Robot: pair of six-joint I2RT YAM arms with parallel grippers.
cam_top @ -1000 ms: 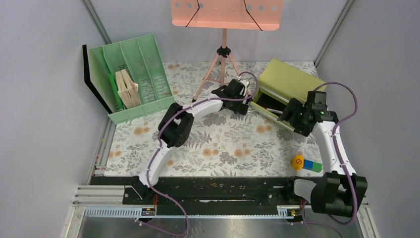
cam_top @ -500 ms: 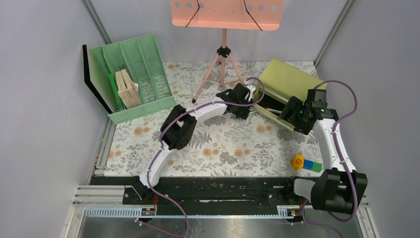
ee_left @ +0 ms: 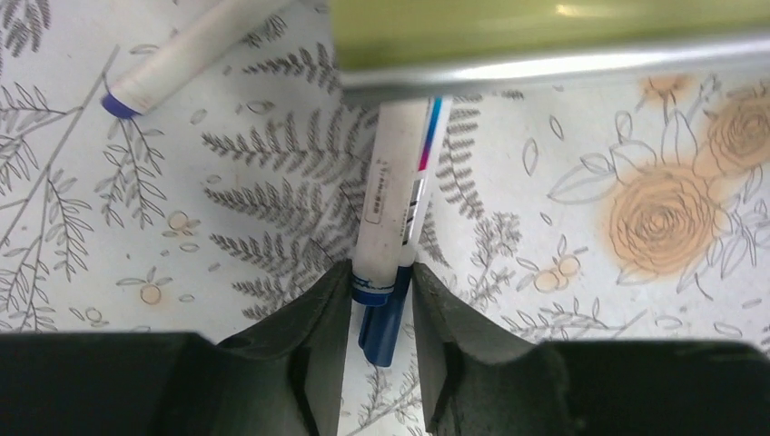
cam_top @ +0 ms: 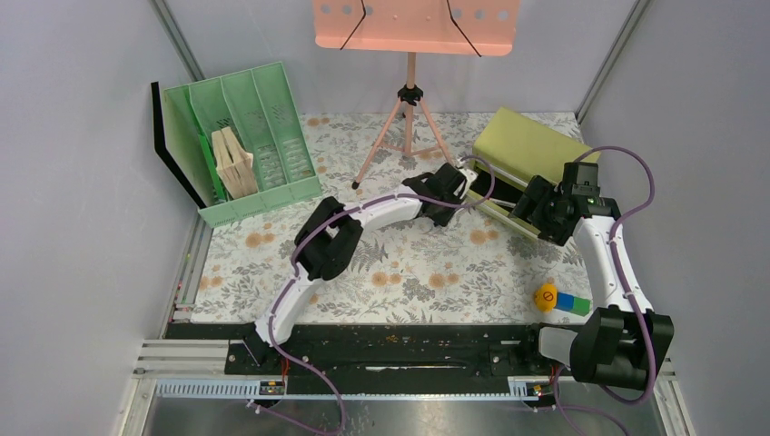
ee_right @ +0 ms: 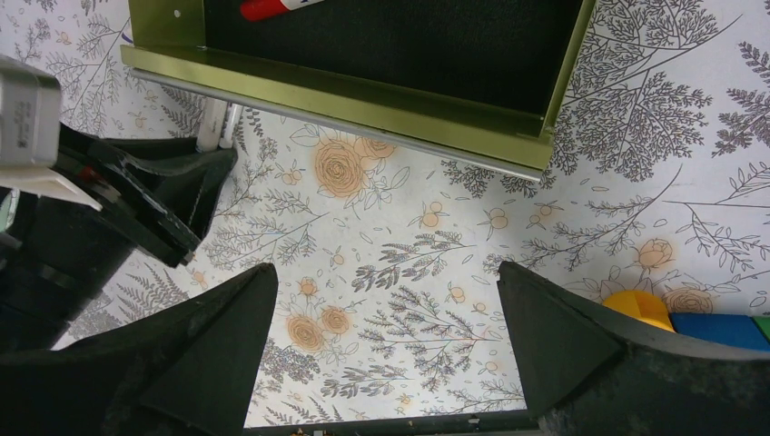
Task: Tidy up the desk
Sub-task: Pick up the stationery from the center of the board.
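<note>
The floral-print desk (cam_top: 409,263) holds an olive-green box (cam_top: 527,150) with an open black-lined drawer (ee_right: 409,45) at the back right. My left gripper (ee_left: 381,272) reaches to the drawer's front edge (ee_left: 545,54). Its fingers press on two white pens with blue caps (ee_left: 392,218) that lie side by side, their far ends hidden under the box. In the top view that gripper (cam_top: 463,186) sits by the drawer's left corner. My right gripper (ee_right: 386,272) hovers open over bare desk just in front of the drawer, nothing between its fingers.
Another white marker (ee_left: 182,54) lies left of the held pens. A red marker (ee_right: 272,7) is in the drawer. A yellow ball (cam_top: 545,297) and blue-green block (cam_top: 572,303) sit near right. A green file organizer (cam_top: 245,136) and pink music stand (cam_top: 413,27) stand behind.
My left arm has shifted a little toward the near side of the desk and its jaws have narrowed onto the two pens. The right arm has barely moved.
</note>
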